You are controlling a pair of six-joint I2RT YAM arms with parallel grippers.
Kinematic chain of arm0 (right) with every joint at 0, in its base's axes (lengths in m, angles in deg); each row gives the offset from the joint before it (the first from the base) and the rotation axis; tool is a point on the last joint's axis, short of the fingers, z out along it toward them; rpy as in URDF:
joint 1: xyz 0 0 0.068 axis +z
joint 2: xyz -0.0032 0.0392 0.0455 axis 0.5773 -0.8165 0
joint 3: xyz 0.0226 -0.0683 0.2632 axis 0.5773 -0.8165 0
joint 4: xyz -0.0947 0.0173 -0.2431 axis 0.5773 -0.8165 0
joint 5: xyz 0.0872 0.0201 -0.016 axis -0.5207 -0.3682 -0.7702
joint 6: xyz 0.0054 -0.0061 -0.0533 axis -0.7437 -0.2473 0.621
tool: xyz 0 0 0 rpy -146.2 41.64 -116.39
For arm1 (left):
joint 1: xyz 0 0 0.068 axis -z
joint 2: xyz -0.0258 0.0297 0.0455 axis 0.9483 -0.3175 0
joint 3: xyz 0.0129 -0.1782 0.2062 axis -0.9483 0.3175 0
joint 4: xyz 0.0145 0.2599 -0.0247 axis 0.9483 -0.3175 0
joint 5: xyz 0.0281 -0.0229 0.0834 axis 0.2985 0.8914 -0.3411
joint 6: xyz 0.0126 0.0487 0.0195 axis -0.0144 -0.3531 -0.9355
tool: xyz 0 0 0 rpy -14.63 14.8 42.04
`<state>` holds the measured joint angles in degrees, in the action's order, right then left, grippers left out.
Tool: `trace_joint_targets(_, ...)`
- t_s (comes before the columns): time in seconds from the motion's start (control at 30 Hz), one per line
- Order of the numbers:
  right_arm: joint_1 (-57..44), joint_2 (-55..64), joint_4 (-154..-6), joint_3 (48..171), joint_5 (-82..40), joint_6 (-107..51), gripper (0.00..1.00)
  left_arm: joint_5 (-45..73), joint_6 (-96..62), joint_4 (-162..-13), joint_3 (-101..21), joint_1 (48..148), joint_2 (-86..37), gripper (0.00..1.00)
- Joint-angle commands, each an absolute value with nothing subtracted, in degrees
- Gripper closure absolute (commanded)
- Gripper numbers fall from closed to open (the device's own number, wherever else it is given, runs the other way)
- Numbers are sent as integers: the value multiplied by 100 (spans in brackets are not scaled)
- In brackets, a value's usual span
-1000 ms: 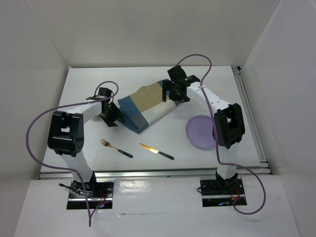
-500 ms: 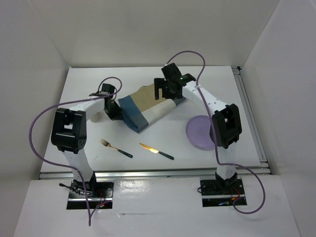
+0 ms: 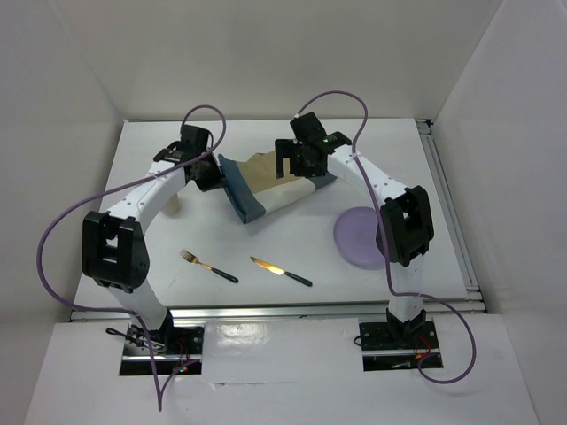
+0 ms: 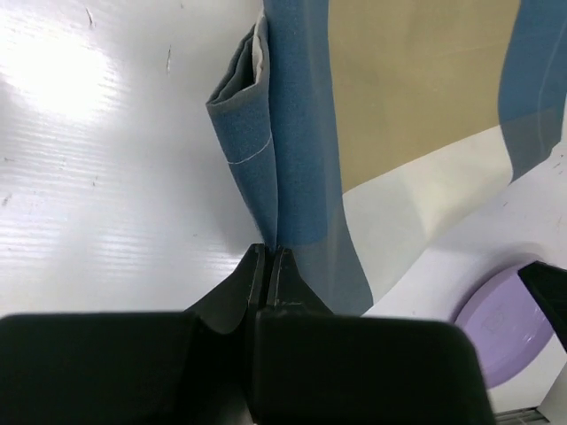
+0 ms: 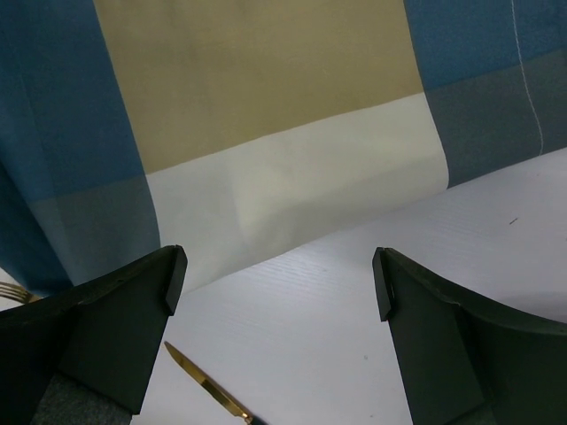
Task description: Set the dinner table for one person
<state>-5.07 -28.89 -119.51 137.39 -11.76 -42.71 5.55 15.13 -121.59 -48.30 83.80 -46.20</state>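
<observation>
1. The left gripper is pinched tight on the folded-over blue edge of the placemat.
2. The right gripper is spread wide with nothing in it, hanging over the placemat's beige and white stripes.
3. The table is the white top under everything, with walls round it. The placemat lies skewed toward the far middle.
4. A purple plate sits on the right, apart from the placemat.
5. A fork and knife lie near the front edge, not touching.
</observation>
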Motion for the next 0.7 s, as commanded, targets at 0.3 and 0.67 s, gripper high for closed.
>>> trace_joint_targets(0.3, -371, -2775, -11214, 14083, -2614, -4351, 1, 1670, 733, -12116, -5217, 8406, -4047, 100)
trace_joint_targets(0.67, -705, -2229, -10562, 13968, -3978, -4352, 12, 3034, 135, -12293, -7340, 8959, -4770, 100)
